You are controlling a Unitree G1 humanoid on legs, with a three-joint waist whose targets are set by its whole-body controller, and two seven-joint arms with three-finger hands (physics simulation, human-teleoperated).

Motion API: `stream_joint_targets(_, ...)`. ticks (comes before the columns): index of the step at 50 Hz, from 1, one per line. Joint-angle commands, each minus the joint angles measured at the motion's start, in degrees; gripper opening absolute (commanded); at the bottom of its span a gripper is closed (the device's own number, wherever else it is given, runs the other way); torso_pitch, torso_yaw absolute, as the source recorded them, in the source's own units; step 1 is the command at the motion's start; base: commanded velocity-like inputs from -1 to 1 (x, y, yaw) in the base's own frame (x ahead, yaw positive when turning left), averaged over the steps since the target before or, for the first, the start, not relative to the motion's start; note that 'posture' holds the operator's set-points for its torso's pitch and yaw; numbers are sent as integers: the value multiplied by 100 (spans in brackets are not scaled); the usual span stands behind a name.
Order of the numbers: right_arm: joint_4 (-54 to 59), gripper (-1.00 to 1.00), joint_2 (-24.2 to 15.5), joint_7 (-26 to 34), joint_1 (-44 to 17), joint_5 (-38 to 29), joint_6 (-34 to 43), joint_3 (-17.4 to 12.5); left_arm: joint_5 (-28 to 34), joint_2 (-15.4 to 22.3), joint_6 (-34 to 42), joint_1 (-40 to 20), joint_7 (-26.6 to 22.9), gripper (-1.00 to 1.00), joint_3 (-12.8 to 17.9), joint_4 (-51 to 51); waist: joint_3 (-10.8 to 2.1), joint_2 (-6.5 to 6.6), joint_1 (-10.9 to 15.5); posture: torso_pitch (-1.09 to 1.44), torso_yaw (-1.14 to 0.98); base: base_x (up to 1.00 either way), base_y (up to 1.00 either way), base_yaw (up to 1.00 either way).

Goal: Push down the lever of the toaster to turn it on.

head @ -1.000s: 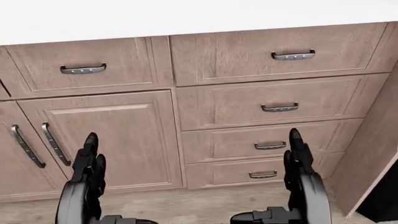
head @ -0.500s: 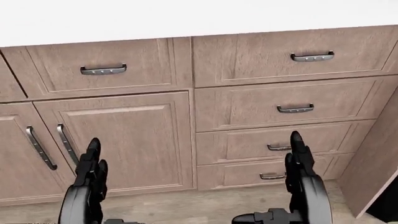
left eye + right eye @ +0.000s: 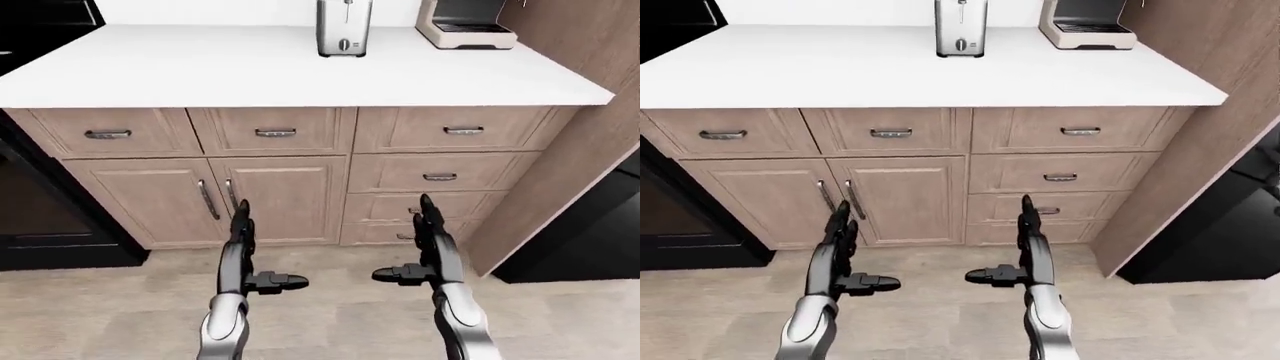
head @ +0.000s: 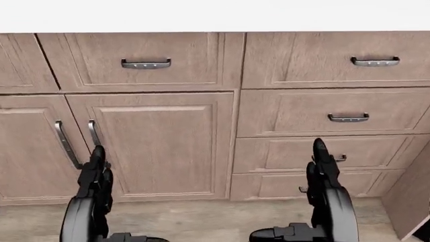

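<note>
Left hand: black three-finger left hand (image 3: 240,247) hangs low before the pale wooden cabinet doors (image 3: 240,199), fingers released and straight, thumb stuck out sideways, grasping nothing
Toaster: upright brushed-steel toaster (image 3: 343,28) with a round dark knob low on its face stands at the top of the left-eye view on the white surface (image 3: 200,71), well apart from both hands
Lever: a thin dark vertical slot runs up the toaster's face; the lever's own height in it is too small to tell
Direction: toaster lies up and away from the fingers, about midway between the hands, by my judgement slightly nearer the right
Right hand: black three-finger right hand (image 3: 430,244) before the wooden drawers (image 3: 440,176), fingers released, empty
Coffee machine: beige coffee machine (image 3: 465,22) right of the toaster
Writing: none readable
</note>
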Motion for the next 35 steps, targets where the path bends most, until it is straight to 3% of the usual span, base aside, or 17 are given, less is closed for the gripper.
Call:
stream_joint_targets(1,-256,100,1,9,-128,8,-135,19,-7,25,-174,-62,8,100,27,-273,-63,30,47,0,0,0,0,100)
stream_joint_targets(2,-244,100,0,9,-135,14,-142,12,-7,24,-191,-61,8,100,26,-258,-71,106,34,0,0,0,0,100)
stream_joint_targets(4,-305,100,6,-1,-109,4,-114,23,-9,25,-194,-68,8,100,29,-250,-111,84,72,0,0,0,0,100)
stream_joint_targets(6,-264,100,4,-4,-123,11,-151,11,4,27,-197,-47,6,100,21,-271,-143,198,57,0,0,0,0,100)
stream_joint_targets(8,-257,100,9,-35,-126,22,-170,-9,1,27,-202,-46,2,100,25,-267,-30,304,-155,0,0,0,0,41)
stream_joint_targets(9,-251,100,8,-42,-128,17,-170,-6,-1,28,-230,-52,0,100,29,-233,-110,339,-104,0,0,0,0,0)
stream_joint_targets(11,-254,100,1,-83,-135,-10,-142,-12,0,27,-238,-59,4,100,31,-221,-164,622,-163,0,0,0,0,0)
stream_joint_targets(12,-212,100,-2,-90,-146,-4,-173,-24,1,26,-209,-55,8,100,30,-254,-192,617,-211,0,0,0,0,0)
stream_joint_targets(13,-190,100,-7,-92,-149,-9,-200,-26,4,24,-198,-43,10,100,25,-279,-100,550,-174,0,0,0,0,0)
stream_joint_targets(17,-173,100,-8,-117,-149,-24,-220,-27,-5,23,-218,-50,11,100,31,-256,-140,431,-169,0,0,0,0,0)
stream_joint_targets(24,-222,100,-24,-153,-180,-44,-126,-41,-57,43,-197,-230,35,100,91,-101,-169,398,-146,0,0,0,0,0)
stream_joint_targets(30,-647,100,-162,-341,-665,7,689,-188,-209,143,643,-800,161,100,246,-388,-224,371,-115,0,0,0,0,0)
stream_joint_targets(35,-1070,100,-398,-332,-1406,203,1787,-369,-491,374,1936,-1936,299,100,490,-838,-259,341,-89,0,0,0,0,0)
